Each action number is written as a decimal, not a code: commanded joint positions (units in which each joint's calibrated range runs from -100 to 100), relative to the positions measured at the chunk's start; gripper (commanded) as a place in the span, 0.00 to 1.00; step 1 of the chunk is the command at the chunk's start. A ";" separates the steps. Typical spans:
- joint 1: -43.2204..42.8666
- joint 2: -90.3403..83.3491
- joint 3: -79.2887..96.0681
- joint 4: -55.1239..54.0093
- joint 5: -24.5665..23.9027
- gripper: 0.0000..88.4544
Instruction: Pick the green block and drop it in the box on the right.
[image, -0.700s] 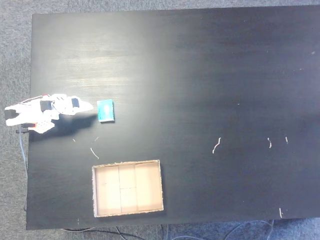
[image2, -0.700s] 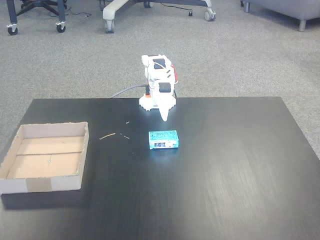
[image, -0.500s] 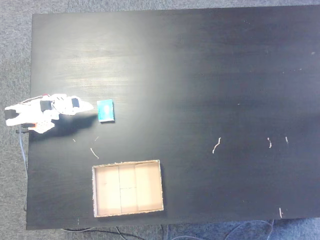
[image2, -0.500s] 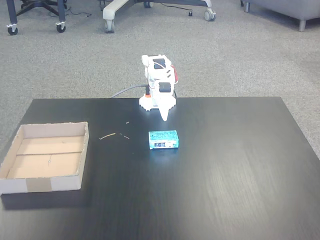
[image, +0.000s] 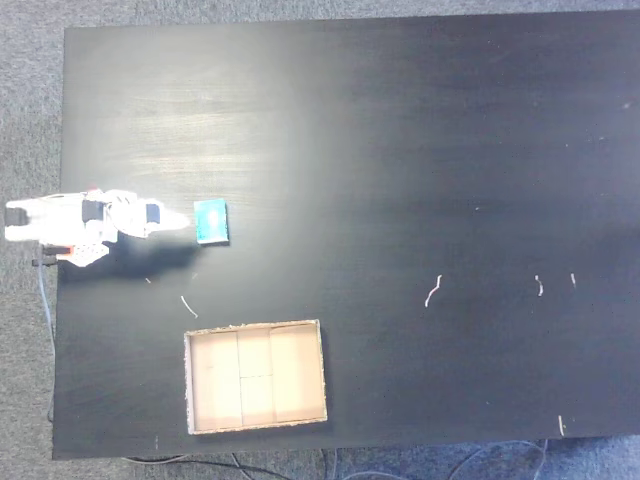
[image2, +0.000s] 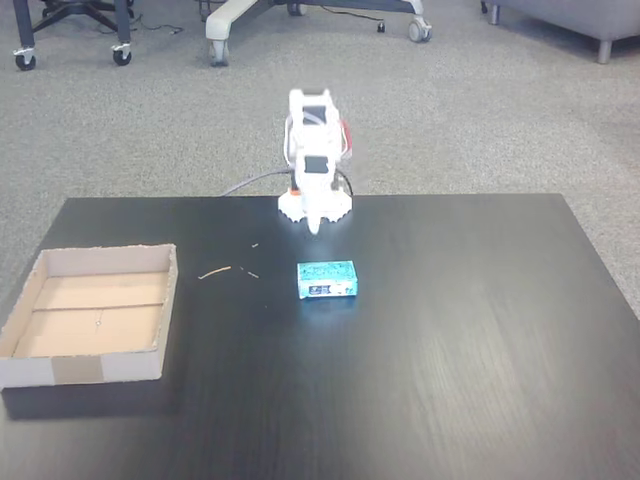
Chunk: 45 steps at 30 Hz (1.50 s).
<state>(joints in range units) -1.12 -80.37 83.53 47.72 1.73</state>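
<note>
We find the green block (image: 211, 221) lying flat on the black table (image: 420, 150), free of any contact. From the top-down fixed view it reads as a small teal rectangle with a paler, whitish patch near its middle. In the fixed view facing the arm, the green block (image2: 327, 280) shows a teal top face and a paler front side bearing a small dark mark we cannot read.

The white arm (image2: 315, 160) is mounted at the far edge of the table in that view, with the block a little nearer to the camera and slightly right of it. The gripper (image: 178, 220) points towards the block and ends just short of it, with a narrow strip of table between the two. Its fingers appear drawn together to a single tip, holding nothing. In the facing view the gripper (image2: 317, 226) hangs nose-down over the table.

The box (image: 256, 326) is a shallow tan cardboard tray with rough pale edges and fold lines across its floor. It sits well apart from the block, at the left in the facing view (image2: 168, 300).

A few pale scraps (image: 432, 291) lie scattered on the table.
</note>
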 joint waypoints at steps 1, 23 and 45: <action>1.66 25.92 -22.16 5.78 -0.15 0.30; 1.43 83.42 -53.80 8.84 2.93 0.37; 44.72 75.20 -73.29 -20.89 6.89 0.21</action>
<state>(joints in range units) 41.84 -18.88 23.36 31.78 8.03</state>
